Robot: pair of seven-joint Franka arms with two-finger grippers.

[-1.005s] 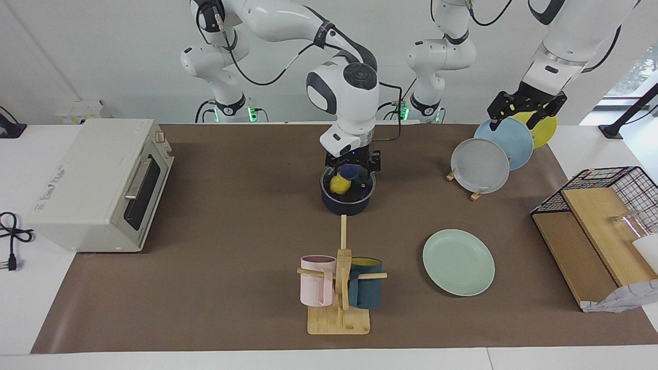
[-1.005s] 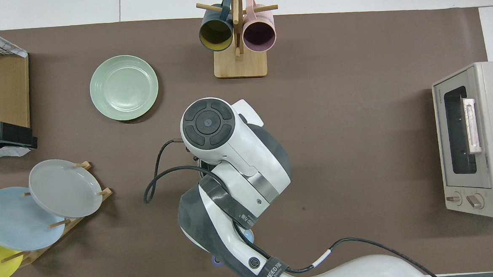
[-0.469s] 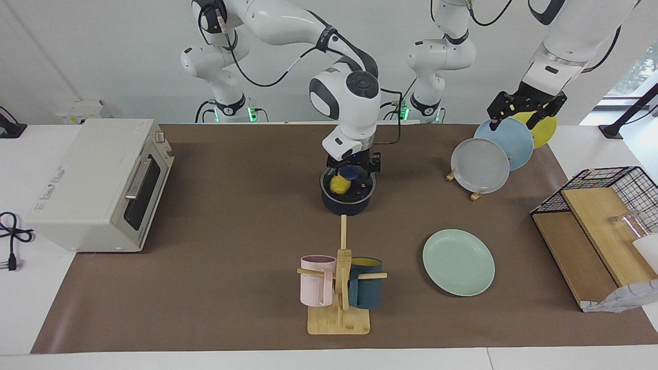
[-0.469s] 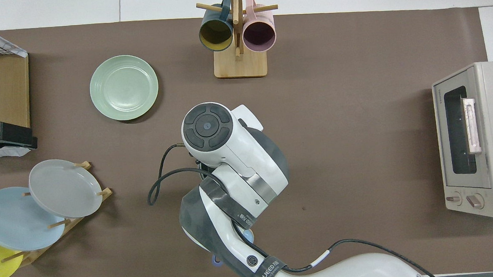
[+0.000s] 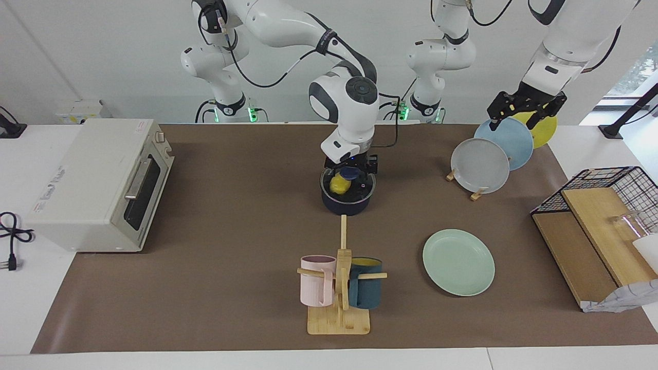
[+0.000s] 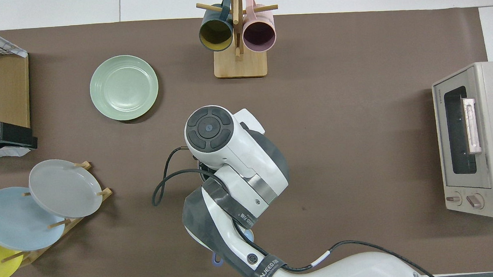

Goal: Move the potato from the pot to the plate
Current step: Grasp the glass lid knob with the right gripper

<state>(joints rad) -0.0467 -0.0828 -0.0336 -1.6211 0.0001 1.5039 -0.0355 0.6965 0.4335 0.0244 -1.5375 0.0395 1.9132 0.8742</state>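
Potato (image 5: 339, 183) in pot (image 5: 347, 203) | right claw (image 5: 351, 172) released above | armband "WANJEED" (image 6: 265, 271) | left claw (image 5: 524, 114) released

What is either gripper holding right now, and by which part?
Nothing. The right gripper is open over the potato in the pot; the left gripper waits open over the rack plates.

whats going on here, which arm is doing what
The right pincer is down over the pot, open around the yellow potato, which sits inside and is not lifted. The mint plate, farther from the robots, has nothing on it. The left pincer waits open above the plate rack.
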